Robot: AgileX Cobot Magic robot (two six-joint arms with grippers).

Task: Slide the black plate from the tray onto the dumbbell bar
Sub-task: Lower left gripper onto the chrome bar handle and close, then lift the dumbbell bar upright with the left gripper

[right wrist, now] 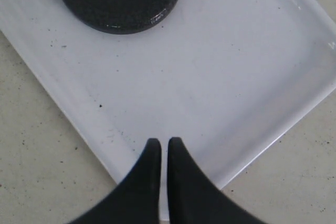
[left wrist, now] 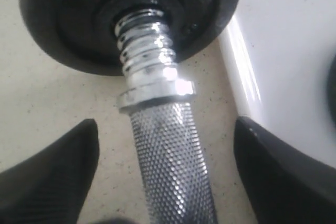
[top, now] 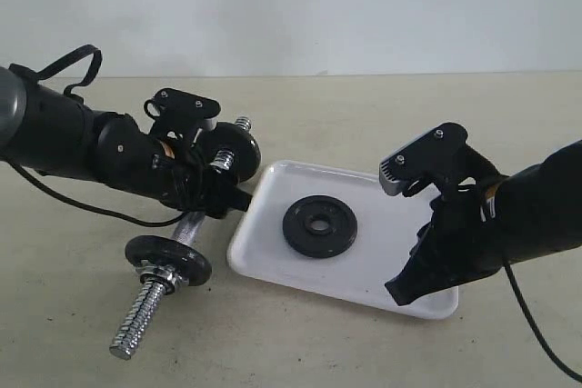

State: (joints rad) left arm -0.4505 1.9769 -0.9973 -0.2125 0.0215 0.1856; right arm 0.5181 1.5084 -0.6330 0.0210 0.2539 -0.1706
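Counts: one black plate (top: 319,225), one tray (top: 356,266), one dumbbell bar (top: 144,313), two grippers.
Discs on the bar: two black ones, a near disc (top: 169,261) and a far disc (top: 235,147), with the knurled grip between them.
Black plate: lies flat in the tray, in the half toward the bar, centre hole up.
Tray: rests on the beige table (top: 382,115), just beside the bar's far disc.
Right gripper (right wrist: 163,142): fingers pressed together, holding nothing, over the tray's near right edge. The plate is apart from it, with bare tray floor between.
Left gripper (left wrist: 165,129): fingers spread wide on either side of the knurled grip, next to the far disc, not touching the bar. The plate lies beyond the tray rim from it.
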